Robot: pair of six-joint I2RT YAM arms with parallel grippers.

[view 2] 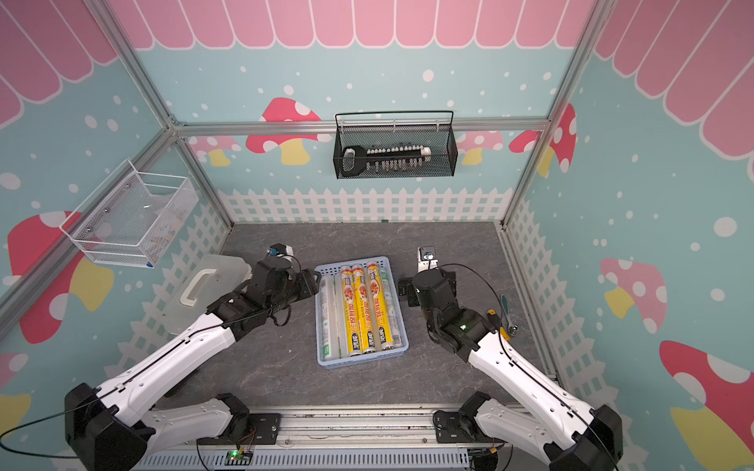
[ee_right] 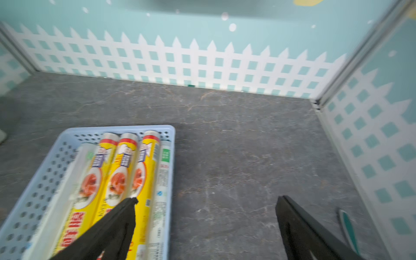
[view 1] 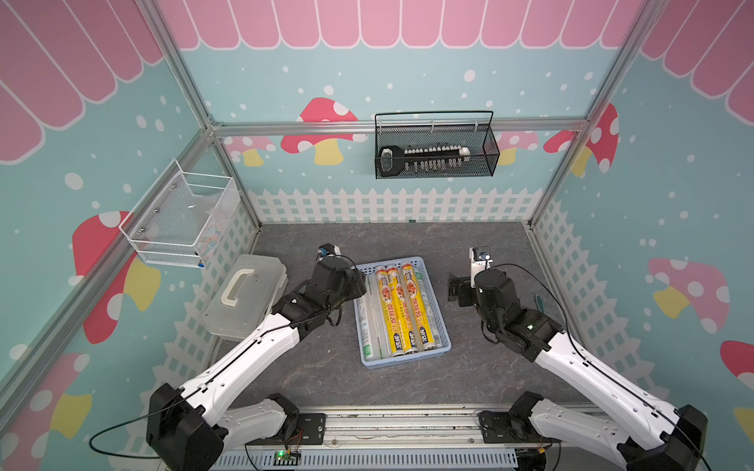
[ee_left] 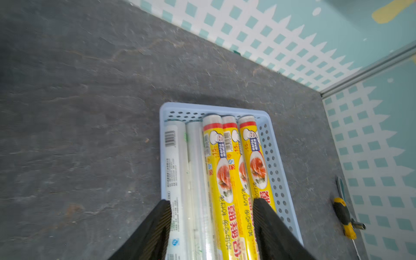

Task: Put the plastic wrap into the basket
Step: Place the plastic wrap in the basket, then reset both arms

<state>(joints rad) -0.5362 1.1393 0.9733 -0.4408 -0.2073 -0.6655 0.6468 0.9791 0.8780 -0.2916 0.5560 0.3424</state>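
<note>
The plastic wrap [view 1: 402,310] lies side by side in the basket [view 1: 389,262], left claw [ee_left: 211,202] apart above the rolls, right claw [ee_right: 207,199] wide apart over the bare surface [ee_right: 225,135] beside it; placing looks done, so next comes lifting both claws clear

The plastic wrap [view 1: 402,310] lies side by side in the basket [view 1: 409,360]. A lidded box [view 1: 245,295] stands left of the basket; a screwdriver [ee_left: 344,217] lies well to its right.

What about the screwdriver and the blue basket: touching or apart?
Apart. The left wrist view shows bare grey table between the screwdriver and the blue basket, beside its perforated wall.
</note>
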